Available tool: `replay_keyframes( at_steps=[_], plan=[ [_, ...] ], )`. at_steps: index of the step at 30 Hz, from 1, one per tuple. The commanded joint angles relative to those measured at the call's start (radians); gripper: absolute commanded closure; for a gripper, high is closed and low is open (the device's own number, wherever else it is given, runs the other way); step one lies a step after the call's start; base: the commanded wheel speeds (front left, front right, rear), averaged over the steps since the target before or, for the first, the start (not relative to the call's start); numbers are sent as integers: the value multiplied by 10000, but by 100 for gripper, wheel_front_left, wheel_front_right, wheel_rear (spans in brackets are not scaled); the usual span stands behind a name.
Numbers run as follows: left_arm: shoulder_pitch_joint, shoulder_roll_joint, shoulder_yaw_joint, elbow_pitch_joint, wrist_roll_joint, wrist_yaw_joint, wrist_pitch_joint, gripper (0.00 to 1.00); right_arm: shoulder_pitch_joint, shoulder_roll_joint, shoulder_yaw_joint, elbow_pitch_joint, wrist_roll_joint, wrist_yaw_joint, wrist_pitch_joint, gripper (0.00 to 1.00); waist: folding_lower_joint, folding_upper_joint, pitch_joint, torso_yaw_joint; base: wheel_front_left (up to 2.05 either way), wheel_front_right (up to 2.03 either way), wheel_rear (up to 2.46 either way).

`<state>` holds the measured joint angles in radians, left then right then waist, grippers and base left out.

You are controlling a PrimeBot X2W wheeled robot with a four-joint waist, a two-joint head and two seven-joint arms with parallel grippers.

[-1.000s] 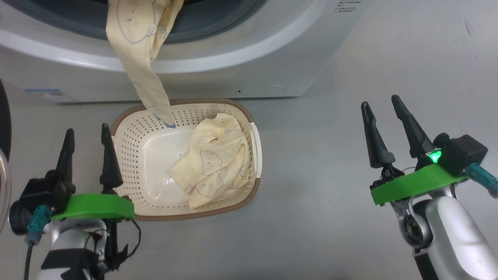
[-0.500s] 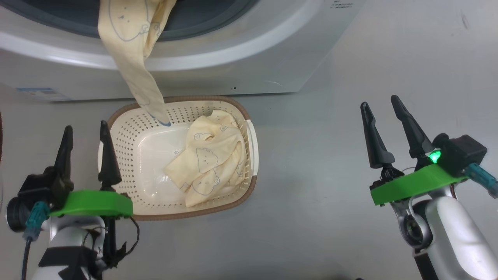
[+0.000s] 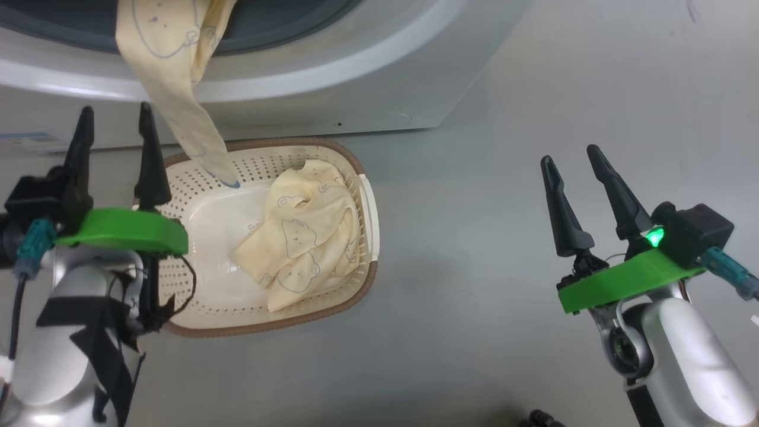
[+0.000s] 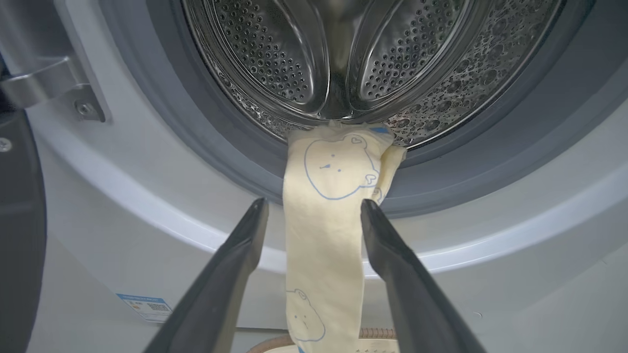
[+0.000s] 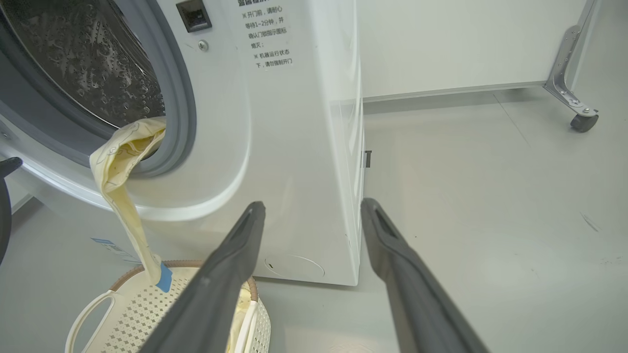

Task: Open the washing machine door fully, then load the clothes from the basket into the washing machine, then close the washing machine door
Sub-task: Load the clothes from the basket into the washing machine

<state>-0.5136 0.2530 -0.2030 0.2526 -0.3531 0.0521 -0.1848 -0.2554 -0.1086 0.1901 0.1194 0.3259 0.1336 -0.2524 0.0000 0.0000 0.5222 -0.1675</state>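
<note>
The white washing machine (image 3: 356,77) stands with its drum (image 4: 274,63) uncovered. The washing machine door (image 4: 19,235) is swung aside at the left, showing its black rim. One of the pale yellow clothes (image 3: 178,101) hangs from the drum lip down into the cream basket (image 3: 356,293) on the floor. A second garment (image 3: 302,237) lies bunched in the basket's right half. My left gripper (image 3: 115,110) is open at the basket's left end. In the left wrist view the hanging cloth (image 4: 324,230) shows between its fingers, ungripped. My right gripper (image 3: 569,153) is open over bare floor, far right of the basket.
A blue label sticker (image 4: 144,306) sits low on the machine's front. Grey floor stretches to the right of the machine. A metal leg with a caster (image 5: 581,120) stands far off by the white wall.
The head camera has shifted, sliding the scene left. My left gripper has moved forward toward the machine and the hanging garment. The right gripper holds its place, and both stay open.
</note>
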Motion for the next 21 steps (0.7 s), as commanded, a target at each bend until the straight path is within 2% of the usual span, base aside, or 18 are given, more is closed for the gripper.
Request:
replay_keyframes(
  at_steps=[1,10,21],
  plan=[
    [-363,410,263,-154,90,-50,48,0,-155,-41,177,-258,58,-29,-94,0,0,0,72,-82,0,0,0],
    [-1744,380,-81,930,148,-352,347,0,-291,69,207,-288,63,-29,-94,0,0,0,615,-437,0,0,0],
    [-2433,184,-166,2426,-68,-566,13,0,-420,206,176,-299,78,-29,-94,0,0,0,1359,-686,0,0,0]
  ],
)
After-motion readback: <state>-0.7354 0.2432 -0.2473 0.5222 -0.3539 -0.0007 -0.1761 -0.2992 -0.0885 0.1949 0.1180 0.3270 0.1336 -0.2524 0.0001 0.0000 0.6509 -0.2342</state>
